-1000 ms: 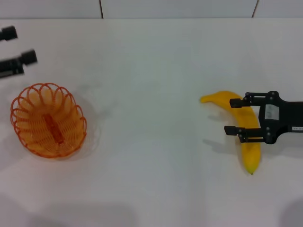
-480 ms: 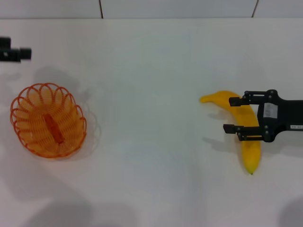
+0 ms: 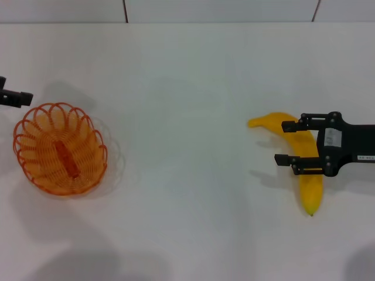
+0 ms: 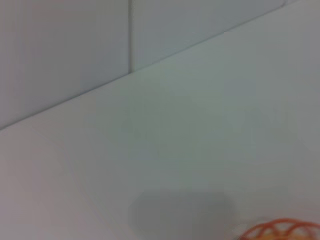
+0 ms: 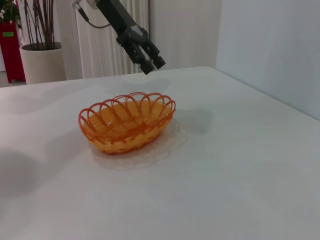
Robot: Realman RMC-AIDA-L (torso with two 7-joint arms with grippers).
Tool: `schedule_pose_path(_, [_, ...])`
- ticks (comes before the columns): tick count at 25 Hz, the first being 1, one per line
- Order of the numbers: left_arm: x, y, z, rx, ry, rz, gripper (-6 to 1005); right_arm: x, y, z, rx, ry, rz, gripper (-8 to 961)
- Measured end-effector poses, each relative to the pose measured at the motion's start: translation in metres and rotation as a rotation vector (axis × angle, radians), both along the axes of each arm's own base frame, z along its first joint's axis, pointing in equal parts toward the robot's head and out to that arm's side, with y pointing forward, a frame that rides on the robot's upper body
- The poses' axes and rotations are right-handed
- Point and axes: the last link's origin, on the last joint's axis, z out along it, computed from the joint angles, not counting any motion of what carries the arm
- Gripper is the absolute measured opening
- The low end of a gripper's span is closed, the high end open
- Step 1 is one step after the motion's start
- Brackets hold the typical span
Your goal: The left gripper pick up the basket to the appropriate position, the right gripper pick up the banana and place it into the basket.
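The orange wire basket (image 3: pixel 60 149) stands on the white table (image 3: pixel 187 117) at the left; it also shows in the right wrist view (image 5: pixel 127 120), and its rim shows in the left wrist view (image 4: pixel 280 230). My left gripper (image 3: pixel 13 93) is at the left edge, just behind the basket's far rim. In the right wrist view it (image 5: pixel 152 64) hovers above that rim, fingers apart and empty. The yellow banana (image 3: pixel 310 190) lies at the right. My right gripper (image 3: pixel 287 142) is open, one finger on each side of the banana's middle.
A wall with panel seams (image 3: pixel 125 10) runs along the table's far edge. Beyond the table, the right wrist view shows a potted plant (image 5: pixel 42 60) and a red object (image 5: pixel 11 50).
My left gripper has moved toward me, down to the basket's far rim. My right gripper has crept slightly left over the banana. Basket and banana have not moved.
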Motion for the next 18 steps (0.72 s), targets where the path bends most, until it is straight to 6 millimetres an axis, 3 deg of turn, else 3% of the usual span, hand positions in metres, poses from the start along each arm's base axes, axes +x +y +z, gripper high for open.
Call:
schedule_pose_path(6, [-0.008,0.007,-0.014,0.034,0.089,-0.011,887,0.000,0.000,0.000,0.000,0.000,0.000,731])
schedule_pose_path(18, [0.001,0.009,-0.046,-0.003,0.116,-0.062,889,-0.002,0.001,-0.002,-0.012,-0.005,0.009,731])
